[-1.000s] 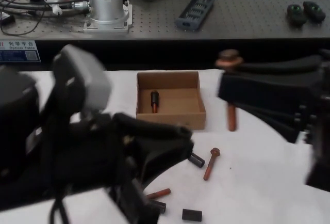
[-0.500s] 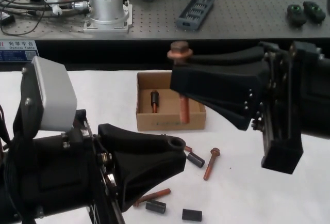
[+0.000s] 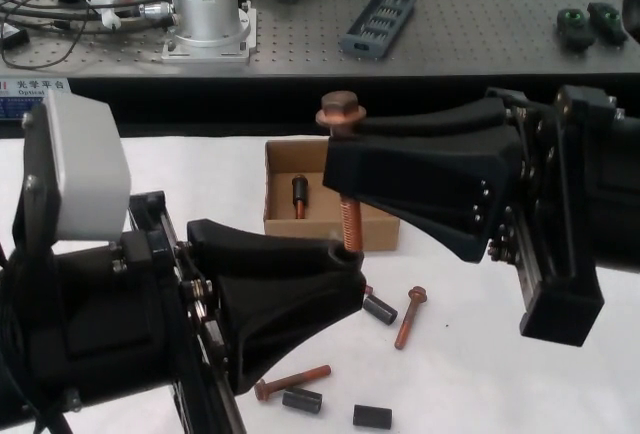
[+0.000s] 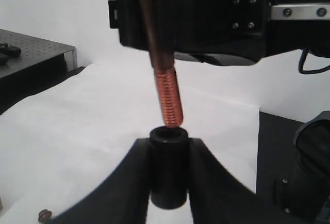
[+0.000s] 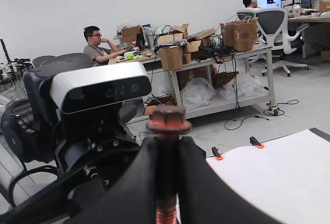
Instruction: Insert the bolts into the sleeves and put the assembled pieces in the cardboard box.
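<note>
Right now the right gripper (image 5: 166, 172) pinches a copper bolt (image 4: 167, 95) by its upper shank, head up and threads hanging down. The left gripper (image 4: 168, 180) is clamped on a black sleeve (image 4: 168, 152) with its bore facing up. Both are held in the air just nearer than the box (image 3: 290, 226), and the bolt's tip sits at the sleeve's mouth; whether it has entered I cannot tell. In my judgement the bolt leans a little against the sleeve's axis, so it should first be squared up and centred over the bore. It can then go down slowly while the left grip holds the sleeve steady, and a catch on the rim calls for a small sideways correction, not force. Inside the box lies one assembled piece (image 3: 299, 194). On the cloth (image 3: 500, 374) nearer than the box lie loose bolts (image 3: 409, 316) and loose sleeves (image 3: 372, 416).
</note>
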